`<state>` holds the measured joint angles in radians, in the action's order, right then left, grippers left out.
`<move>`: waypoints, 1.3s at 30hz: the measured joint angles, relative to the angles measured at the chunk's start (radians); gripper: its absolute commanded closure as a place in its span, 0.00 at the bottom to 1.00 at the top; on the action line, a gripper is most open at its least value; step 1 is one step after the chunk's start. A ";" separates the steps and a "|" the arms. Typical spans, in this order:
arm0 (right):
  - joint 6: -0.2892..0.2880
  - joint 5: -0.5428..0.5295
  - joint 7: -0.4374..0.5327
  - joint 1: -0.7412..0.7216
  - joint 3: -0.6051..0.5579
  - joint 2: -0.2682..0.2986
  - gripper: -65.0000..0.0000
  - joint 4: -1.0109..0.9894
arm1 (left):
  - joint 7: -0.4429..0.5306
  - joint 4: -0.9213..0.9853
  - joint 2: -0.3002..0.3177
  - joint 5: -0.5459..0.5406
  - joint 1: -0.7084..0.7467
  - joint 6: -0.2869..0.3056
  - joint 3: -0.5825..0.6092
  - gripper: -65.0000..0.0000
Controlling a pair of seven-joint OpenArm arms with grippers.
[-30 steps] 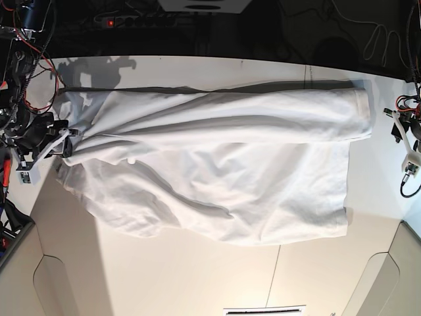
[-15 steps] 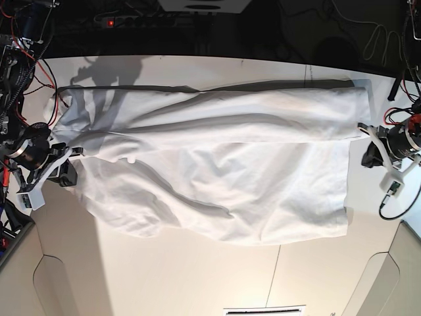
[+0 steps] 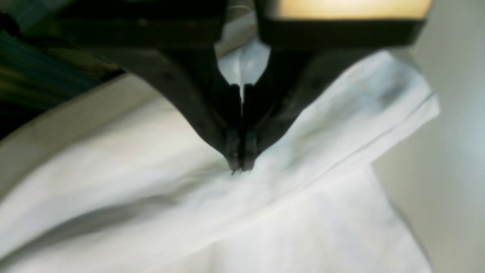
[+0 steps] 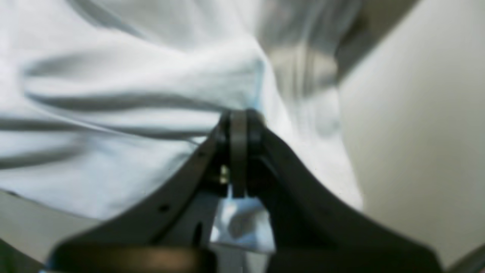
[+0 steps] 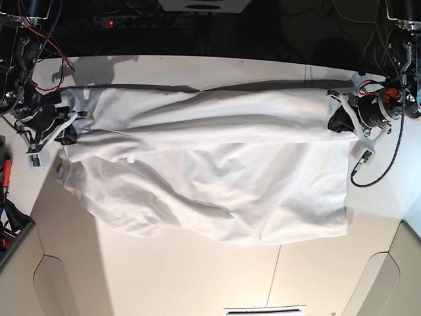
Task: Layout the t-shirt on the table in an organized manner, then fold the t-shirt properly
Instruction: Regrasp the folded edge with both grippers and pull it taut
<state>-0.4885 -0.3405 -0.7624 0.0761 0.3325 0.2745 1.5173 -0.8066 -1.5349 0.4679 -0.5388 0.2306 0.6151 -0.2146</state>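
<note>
Both grippers have come in from the table's ends and bitten the far fold of the t-shirt (image 5: 217, 171), which lies crumpled lengthwise across the table (image 5: 164, 276). We see the left gripper (image 3: 239, 167) clamped on cloth near the hemmed corner, its jaws pressed together. The right gripper (image 4: 238, 125) is likewise closed on a bunched ridge at the opposite end. To do this well, we judge the two arms should lift together and pull apart evenly, keeping the fabric taut so the doubled layer unrolls flat. Compared with earlier, the far edge now sits pinched inward at both ends.
</note>
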 measured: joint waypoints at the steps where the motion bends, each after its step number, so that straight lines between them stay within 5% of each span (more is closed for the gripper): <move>1: -0.001 -0.003 0.002 -0.007 0.000 0.000 1.00 -0.045 | 0.003 0.024 -0.002 0.006 -0.001 -0.002 0.000 1.00; 10: 0.002 -0.081 0.000 -0.064 0.003 0.003 1.00 -0.212 | -0.002 0.157 0.000 -0.007 -0.009 -0.001 -0.004 1.00; 22: -0.019 -0.127 -0.141 0.101 0.003 0.002 1.00 0.012 | 0.014 0.149 0.025 -0.046 0.083 -0.008 -0.010 1.00; 35: -0.018 -0.124 -0.157 0.123 0.019 0.001 1.00 0.156 | -0.050 0.039 0.053 -0.005 0.100 -0.022 -0.003 1.00; 37: -0.016 -0.119 -0.159 0.123 0.043 0.000 1.00 0.228 | -0.080 -0.021 0.072 0.016 0.109 -0.026 -0.001 0.80; 39: -0.018 -0.123 -0.155 0.122 0.076 0.000 0.88 0.306 | -0.075 -0.088 0.089 0.019 0.109 -0.031 -0.002 0.62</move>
<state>-0.5068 -0.4633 -0.9176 0.1982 0.4084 0.2741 1.8229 -0.8818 -1.6226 0.5571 -0.5201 0.3401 0.5846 -0.2165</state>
